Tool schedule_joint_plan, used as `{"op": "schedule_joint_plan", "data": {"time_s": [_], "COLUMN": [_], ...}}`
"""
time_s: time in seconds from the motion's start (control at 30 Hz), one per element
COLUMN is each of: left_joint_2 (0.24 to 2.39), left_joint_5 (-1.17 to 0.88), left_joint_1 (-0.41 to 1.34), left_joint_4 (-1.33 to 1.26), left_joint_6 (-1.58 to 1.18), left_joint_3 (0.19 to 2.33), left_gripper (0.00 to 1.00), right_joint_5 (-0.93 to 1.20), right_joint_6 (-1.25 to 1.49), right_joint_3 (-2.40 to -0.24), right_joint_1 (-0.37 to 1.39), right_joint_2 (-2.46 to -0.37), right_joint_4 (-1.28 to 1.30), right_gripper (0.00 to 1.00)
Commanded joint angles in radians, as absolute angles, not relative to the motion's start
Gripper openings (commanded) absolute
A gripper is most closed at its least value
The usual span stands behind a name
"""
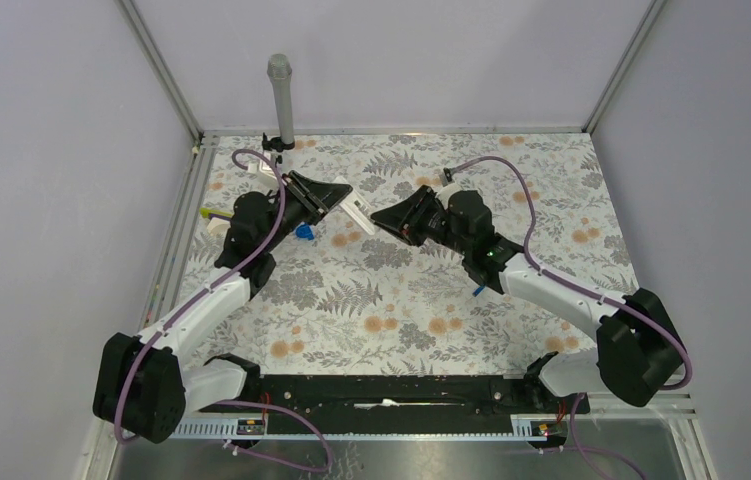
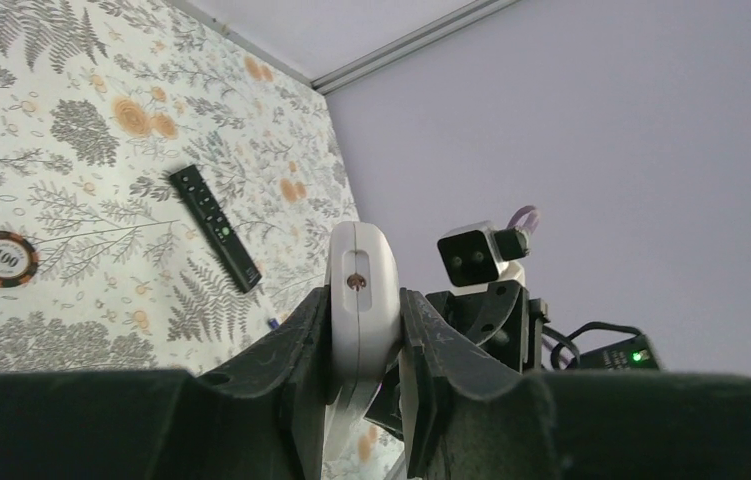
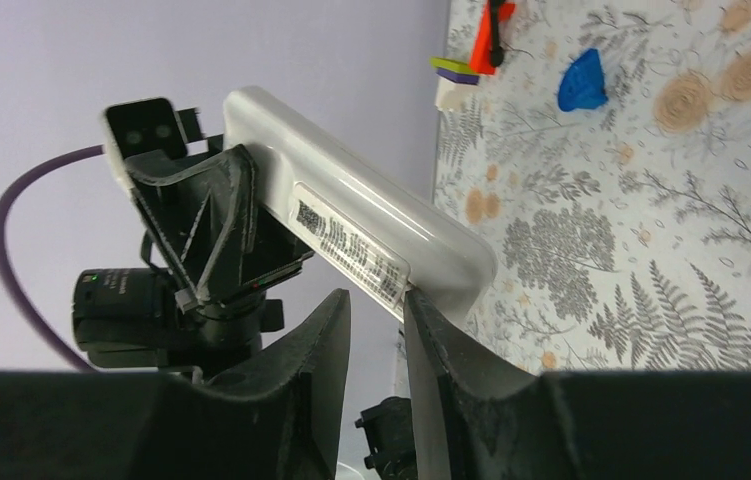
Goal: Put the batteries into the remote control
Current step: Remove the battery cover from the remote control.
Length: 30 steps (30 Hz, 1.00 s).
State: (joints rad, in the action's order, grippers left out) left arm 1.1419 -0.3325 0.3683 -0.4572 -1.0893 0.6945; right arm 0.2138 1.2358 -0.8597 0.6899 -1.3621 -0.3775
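Two remotes are showing. The white remote (image 2: 356, 255) is sitting clamped edgewise in the left gripper (image 2: 363, 300), raised over mid-table, and a black remote (image 2: 216, 227) is lying flat near one poker chip (image 2: 1, 258). One blue battery (image 1: 478, 291) is lying beside the right forearm. The right gripper (image 3: 376, 300) is standing narrowly parted with nothing visible between its jaws, just at the white remote's end. Bare mat is lying toward the near rail.

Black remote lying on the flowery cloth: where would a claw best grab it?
Across its narrow width, about halfway along, coming straight down from above. The black remote lies flat on the cloth, long and slim, with both long edges bare, so a grip there would likely straddle it easily and lift it balanced.
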Motion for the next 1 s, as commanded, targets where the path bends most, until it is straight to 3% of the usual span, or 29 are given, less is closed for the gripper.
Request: {"op": "schedule_joint_plan", "data": {"time_s": [0.0, 0.47, 0.73, 0.97], "left_joint_2": [1.127, 1.157, 1.106, 1.110], "left_joint_5": [-0.515, -0.563, -0.459, -0.412], "left_joint_1": [0.411, 0.412, 0.400, 0.400], "left_joint_4": [-0.691, -0.586, -0.298, -0.241], "left_joint_6": [-1.309, -1.311, -1.074, -1.002], "left_joint_3": [0.723, 0.733, 0.823, 0.819], "left_gripper": [0.00, 0.00, 0.00, 0.00], "right_joint_5": [0.258, 0.304, 0.269, 0.279], "right_joint_6": [1.243, 1.193, 1.123, 1.117], "right_joint_3": [-0.816, -0.787, -0.788, -0.784], "right_joint_1": [0.705, 0.705, 0.703, 0.702], "right_joint_2": [-1.370, -1.386, -1.324, -1.319], "right_joint_4": [-0.578, -0.718, -0.663, -0.692], "right_gripper": [0.34, 0.34, 0.34, 0.34]}}
